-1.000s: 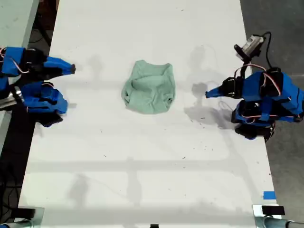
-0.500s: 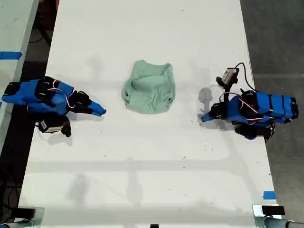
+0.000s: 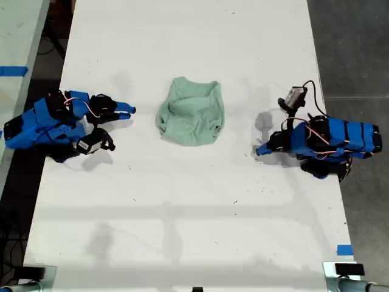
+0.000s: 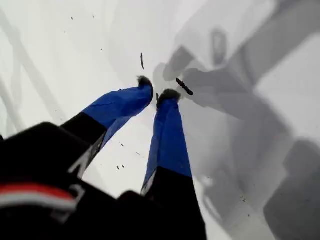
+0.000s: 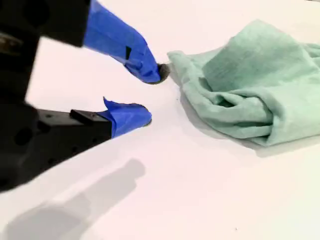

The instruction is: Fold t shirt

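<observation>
White table [image 3: 182,231] carries the crumpled t shirt [image 3: 191,112] mid-width, my second gripper [image 5: 150,95] low beside it, tips parted, my first gripper [image 4: 155,95] nearly pressed together over bare tabletop.

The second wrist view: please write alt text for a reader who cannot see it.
A crumpled pale mint-green t shirt lies on a white table. My second end effector, with blue-taped fingers, is open and empty just beside the shirt's edge.

A long white bench [image 3: 200,231] carries soft shadows. Dark grey floor [image 3: 358,55] lies beside it, and blue tape [image 3: 344,250] marks the bench's edge near that floor.
</observation>
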You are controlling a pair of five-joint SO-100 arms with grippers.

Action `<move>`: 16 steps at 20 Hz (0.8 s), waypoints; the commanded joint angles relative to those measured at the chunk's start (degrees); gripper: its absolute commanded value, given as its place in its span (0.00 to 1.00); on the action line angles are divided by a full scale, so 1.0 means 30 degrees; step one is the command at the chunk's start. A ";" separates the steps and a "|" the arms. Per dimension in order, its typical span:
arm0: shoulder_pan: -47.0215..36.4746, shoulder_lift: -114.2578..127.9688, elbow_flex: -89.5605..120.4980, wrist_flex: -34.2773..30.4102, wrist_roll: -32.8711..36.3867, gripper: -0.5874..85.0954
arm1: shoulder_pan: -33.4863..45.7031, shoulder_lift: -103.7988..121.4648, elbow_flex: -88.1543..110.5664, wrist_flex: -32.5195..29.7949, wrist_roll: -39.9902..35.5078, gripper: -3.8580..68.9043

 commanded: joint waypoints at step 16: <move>-0.1436 0.0117 -0.0176 0.0000 0.0176 0.12 | 0.0234 0.0088 0.0820 -0.0352 -0.0352 0.13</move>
